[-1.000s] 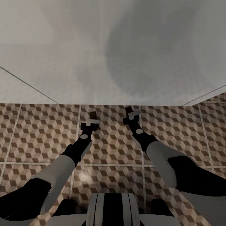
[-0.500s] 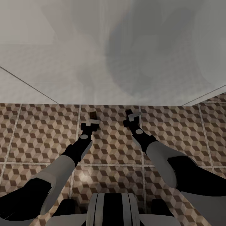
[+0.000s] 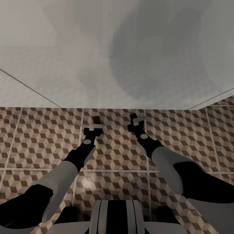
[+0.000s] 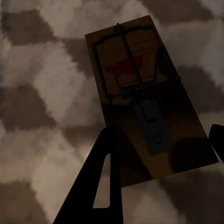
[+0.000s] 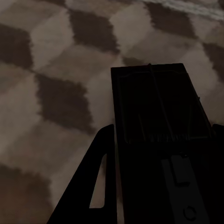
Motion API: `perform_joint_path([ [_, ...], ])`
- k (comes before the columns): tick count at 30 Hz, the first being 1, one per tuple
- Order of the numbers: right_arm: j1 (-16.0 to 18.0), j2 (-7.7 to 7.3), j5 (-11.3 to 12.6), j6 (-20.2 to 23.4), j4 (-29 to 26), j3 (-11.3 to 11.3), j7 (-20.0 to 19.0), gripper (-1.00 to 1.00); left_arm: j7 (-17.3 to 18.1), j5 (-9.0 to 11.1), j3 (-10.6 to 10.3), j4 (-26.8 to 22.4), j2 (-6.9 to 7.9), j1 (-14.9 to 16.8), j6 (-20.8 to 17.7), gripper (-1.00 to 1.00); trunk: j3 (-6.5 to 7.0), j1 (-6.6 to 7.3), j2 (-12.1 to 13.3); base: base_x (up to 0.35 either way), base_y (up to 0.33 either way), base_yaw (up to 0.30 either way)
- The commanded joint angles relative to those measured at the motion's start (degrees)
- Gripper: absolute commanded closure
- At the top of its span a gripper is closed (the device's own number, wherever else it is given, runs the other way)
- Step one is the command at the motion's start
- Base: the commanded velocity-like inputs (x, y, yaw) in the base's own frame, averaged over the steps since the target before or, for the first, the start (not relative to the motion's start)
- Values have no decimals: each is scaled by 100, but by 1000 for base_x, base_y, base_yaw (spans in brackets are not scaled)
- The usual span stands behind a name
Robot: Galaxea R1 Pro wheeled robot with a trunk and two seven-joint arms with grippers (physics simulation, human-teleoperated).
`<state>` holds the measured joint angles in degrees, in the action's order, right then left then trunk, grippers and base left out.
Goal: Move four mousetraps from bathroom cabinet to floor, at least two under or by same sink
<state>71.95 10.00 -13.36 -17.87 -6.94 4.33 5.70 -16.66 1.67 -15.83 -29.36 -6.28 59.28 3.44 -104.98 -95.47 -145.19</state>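
Both arms reach down to the cube-patterned bathroom floor (image 3: 42, 136) at the front edge of the white sink (image 3: 97, 65). My left gripper (image 3: 94, 123) is shut on a tan mousetrap (image 3: 96, 118). In the left wrist view this mousetrap (image 4: 135, 93), with a red spot and wire bar, spans the gap between the fingers (image 4: 102, 177) just above the tiles. My right gripper (image 3: 135, 117) is shut on a second mousetrap (image 5: 158, 121), dark in shadow and edge to edge with its fingers (image 5: 100, 177). I cannot tell whether either trap touches the floor. The cabinet is out of view.
The sink's white top hangs over the far half of the floor, with its front edge just past both grippers. Patterned tiles with pale grout lines (image 3: 81, 169) stretch left, right and back toward my base (image 3: 115, 217).
My right gripper has drawn back slightly toward me with its mousetrap. The left arm and its trap have not moved.
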Motion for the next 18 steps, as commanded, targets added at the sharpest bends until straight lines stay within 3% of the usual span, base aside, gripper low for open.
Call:
perform_joint_path([
  [1, 4, 0, -27, -6, 8, 42, 46, 100, -48, 18, -39, 12, 4, 4, 16, 100, -2, 1, -1, 0, 0, 0],
  [18, 4, 0, -27, -6, 8, 42, 53, 100, -48, 18, -43, 151, 2, -2, 16, 100, -2, 1, -1, 0, 0, 0],
])
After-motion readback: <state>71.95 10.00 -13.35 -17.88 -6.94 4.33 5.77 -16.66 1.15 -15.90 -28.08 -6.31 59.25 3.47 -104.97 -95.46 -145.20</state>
